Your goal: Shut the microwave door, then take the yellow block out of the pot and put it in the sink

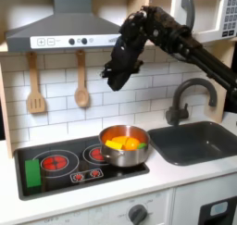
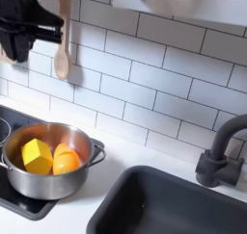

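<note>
Your arm (image 1: 171,39) is matte black all over in the first exterior view, built from chunky boxy segments joined by rounded, bulkier joint housings. The long link looks slim and bar-like, with a faint sheen along its edges. Your gripper (image 1: 117,79) is black too, blocky; in the second exterior view it reads as a dark, angular shape (image 2: 21,31).

A yellow block (image 2: 37,155) and an orange piece (image 2: 66,160) are seen in the shiny silver pot (image 2: 53,185); the sink (image 2: 164,207) is dark grey, the tiled wall (image 2: 154,69) white, the burners (image 1: 56,161) glowing red.
</note>
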You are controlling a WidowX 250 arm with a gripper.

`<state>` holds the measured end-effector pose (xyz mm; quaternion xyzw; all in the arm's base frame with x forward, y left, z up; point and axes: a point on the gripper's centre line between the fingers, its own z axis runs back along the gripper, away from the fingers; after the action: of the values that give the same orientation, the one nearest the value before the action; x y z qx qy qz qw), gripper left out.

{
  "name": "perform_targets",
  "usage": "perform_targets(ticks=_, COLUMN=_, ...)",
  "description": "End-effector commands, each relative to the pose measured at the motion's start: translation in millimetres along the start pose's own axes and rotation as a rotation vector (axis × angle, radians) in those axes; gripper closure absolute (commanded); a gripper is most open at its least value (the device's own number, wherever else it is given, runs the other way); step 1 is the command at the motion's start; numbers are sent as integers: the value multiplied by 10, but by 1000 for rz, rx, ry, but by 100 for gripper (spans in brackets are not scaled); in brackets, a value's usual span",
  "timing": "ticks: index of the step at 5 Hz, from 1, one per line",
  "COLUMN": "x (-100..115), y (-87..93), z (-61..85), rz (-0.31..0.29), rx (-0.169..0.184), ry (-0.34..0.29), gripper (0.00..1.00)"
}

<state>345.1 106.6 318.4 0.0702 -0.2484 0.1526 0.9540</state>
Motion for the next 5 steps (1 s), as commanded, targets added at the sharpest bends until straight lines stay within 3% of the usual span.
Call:
perform_targets(ticks=1, x=178, y=74, z=72, rz=8, rx=13, ry=-54, gripper=100)
perform_targets(ticks=5, x=422, y=238, z=285, rz=21, rx=43, ry=-176, gripper=100)
